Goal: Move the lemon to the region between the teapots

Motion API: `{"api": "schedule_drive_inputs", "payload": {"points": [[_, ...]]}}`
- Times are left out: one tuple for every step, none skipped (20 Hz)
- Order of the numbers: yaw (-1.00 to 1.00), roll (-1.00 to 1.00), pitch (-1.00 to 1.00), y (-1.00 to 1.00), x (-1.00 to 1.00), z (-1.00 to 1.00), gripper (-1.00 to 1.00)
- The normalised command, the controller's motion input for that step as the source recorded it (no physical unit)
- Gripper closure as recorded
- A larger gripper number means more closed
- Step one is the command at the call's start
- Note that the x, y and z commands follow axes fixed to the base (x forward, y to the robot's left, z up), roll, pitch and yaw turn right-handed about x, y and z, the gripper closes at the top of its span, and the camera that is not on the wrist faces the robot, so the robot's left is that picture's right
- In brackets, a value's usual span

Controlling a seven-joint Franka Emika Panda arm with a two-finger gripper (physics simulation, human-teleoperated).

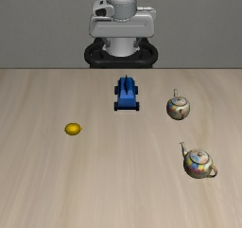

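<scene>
jaws: cannot tell if spread; lemon (73, 130) lies well apart from upper teapot (179, 106) and lower teapot (198, 163).

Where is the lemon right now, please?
The lemon lies toward the exterior view's left, left of and below the blue toy car, far from both teapots.

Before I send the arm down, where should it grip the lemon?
Take the lemon across its narrow middle, from straight above, probably: it lies alone on the table, long axis seemingly left-right in the exterior view.
</scene>
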Motion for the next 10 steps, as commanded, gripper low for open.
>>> {"api": "schedule_drive_inputs", "payload": {"points": [[0.00, 0.00, 0.00, -1.00, 0.00, 0.00, -1.00], [0.00, 0.00, 0.00, -1.00, 0.00, 0.00, -1.00], [0.00, 0.00, 0.00, -1.00, 0.00, 0.00, -1.00], [0.00, 0.00, 0.00, -1.00, 0.00, 0.00, -1.00], [0.00, 0.00, 0.00, -1.00, 0.00, 0.00, -1.00], [0.00, 0.00, 0.00, -1.00, 0.00, 0.00, -1.00], [0.00, 0.00, 0.00, -1.00, 0.00, 0.00, -1.00], [0.00, 0.00, 0.00, -1.00, 0.00, 0.00, -1.00], [0.00, 0.00, 0.00, -1.00, 0.00, 0.00, -1.00], [0.00, 0.00, 0.00, -1.00, 0.00, 0.00, -1.00]]}}
